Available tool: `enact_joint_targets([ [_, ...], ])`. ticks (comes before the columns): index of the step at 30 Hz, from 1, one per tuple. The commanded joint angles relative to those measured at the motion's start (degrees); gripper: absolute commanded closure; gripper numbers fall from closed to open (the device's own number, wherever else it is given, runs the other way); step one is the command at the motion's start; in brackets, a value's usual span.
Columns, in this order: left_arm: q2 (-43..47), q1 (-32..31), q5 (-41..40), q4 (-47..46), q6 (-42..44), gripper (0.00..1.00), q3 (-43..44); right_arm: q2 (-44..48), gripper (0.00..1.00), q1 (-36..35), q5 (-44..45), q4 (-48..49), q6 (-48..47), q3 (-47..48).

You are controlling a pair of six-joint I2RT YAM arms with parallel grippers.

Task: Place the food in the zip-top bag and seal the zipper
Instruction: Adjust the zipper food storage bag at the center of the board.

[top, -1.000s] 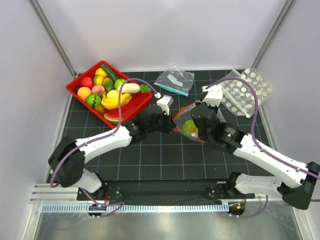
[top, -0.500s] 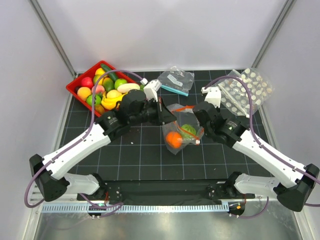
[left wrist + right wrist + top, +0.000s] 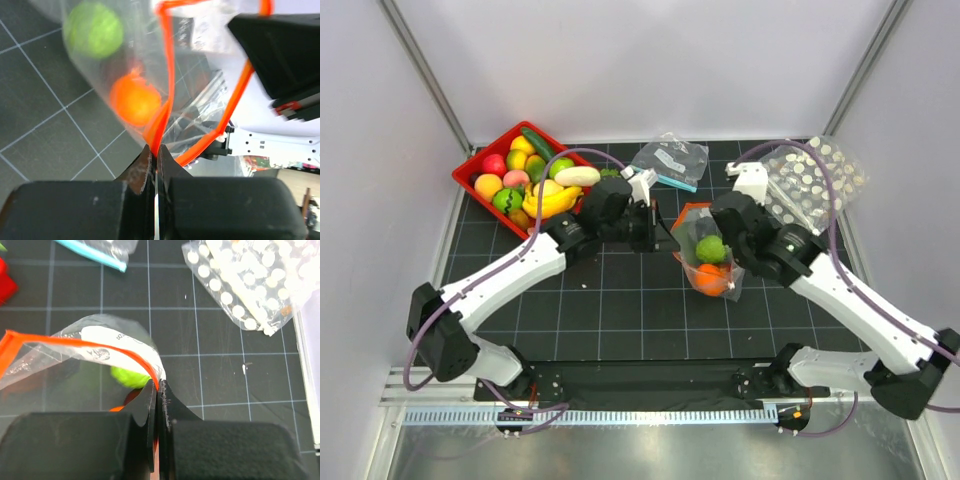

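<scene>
The zip-top bag (image 3: 708,262) is located near the centre of the table (image 3: 620,320), between the two arms; a green lime (image 3: 711,249) and an orange (image 3: 710,279) are contained in it, the orange at 6 o'clock of the lime. The zipper (image 3: 167,75) is unsealed; its two strips are spread apart into an open loop. The jaws of the left gripper (image 3: 156,155) are pressed together on the zipper at one end of the mouth; the jaws of the right gripper (image 3: 159,390) are pinched closed on the zipper at the other end. A red tray (image 3: 470,172) is set at 10 o'clock of the bag; bananas (image 3: 552,200), a white radish-like piece (image 3: 578,176) and other toy food are piled in it. A teal-strip bag (image 3: 670,160) is laid at 12 o'clock; a white-dotted bag (image 3: 815,180) is laid at 2 o'clock.
</scene>
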State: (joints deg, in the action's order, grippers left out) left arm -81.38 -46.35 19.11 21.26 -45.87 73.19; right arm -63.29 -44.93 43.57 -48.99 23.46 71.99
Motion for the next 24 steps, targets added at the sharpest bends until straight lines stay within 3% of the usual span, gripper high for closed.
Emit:
enact_joint_targets([
  [1, -2.0, 2.0, 5.7, -5.3, -1.9, 1.0, -1.0, -4.8, 0.99, 0.0, 1.1, -0.8, -1.1, 0.6],
  [6, -5.6, 3.3, 4.4, -6.1, 1.8, 0.99, -1.9, -4.8, 0.99, 1.4, 1.0, 5.2, -0.7, -3.1],
  [9, -7.3, 3.3, 2.3, -6.0, 3.7, 0.91, -2.3, -4.9, 0.99, 1.8, 1.6, 7.5, -0.8, -4.1],
  [15, -9.6, 3.3, -4.7, -5.3, 5.6, 0.97, -1.6, -4.7, 0.99, 2.1, 7.3, 9.7, -1.5, -5.9],
  [24, -17.2, 1.1, -0.7, -5.6, 5.5, 1.0, 6.1, -3.2, 0.99, 2.6, 13.2, 6.2, -2.8, -1.5],
])
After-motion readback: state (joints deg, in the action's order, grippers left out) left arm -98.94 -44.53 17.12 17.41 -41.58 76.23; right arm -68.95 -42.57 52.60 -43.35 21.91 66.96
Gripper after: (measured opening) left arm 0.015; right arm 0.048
